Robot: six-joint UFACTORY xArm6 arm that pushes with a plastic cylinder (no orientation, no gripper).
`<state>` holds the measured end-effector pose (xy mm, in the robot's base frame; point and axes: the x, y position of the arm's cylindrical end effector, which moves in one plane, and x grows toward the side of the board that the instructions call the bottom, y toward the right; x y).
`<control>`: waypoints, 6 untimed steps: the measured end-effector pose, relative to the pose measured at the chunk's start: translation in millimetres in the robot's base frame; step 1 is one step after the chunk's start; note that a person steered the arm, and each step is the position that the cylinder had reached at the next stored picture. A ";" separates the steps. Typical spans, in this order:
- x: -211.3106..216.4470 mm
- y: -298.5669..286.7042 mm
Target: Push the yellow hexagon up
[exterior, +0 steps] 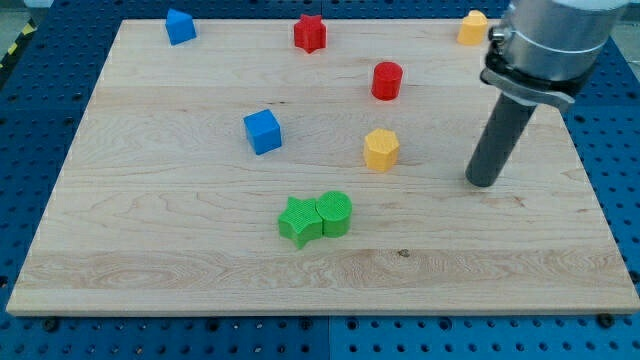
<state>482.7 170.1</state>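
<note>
You have 8 blocks spread on the wooden board (150,250). Nearest the yellow hexagon (381,149) is a red cylinder (387,80), up and almost directly above it in the view, with a bare strip of board between the 2. A red star (310,33) sits farther up and to the view's left, a blue cube (262,131) lies to the hexagon's left at about the same height, and a green star (298,220) touches a green cylinder (336,213) below and to its left. A blue house-shaped block (180,26) sits near the top left edge, and a second yellow block (473,27), its shape hard to make out, sits near the top edge at the right, just beside the arm's grey body. The board's lower part and right side are open, and the hexagon stands well away from every edge. It is a small, ridged yellow piece, upright, a little right of the board's middle. Your rod ends plain, with nothing clamped or held; its tip (482,183) rests on the board to the hexagon's right and slightly lower, apart from it and touching no block.
</note>
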 end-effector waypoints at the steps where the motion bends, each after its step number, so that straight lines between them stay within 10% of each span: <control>1: -2.9 -13.1; 6: -19.1 -94.2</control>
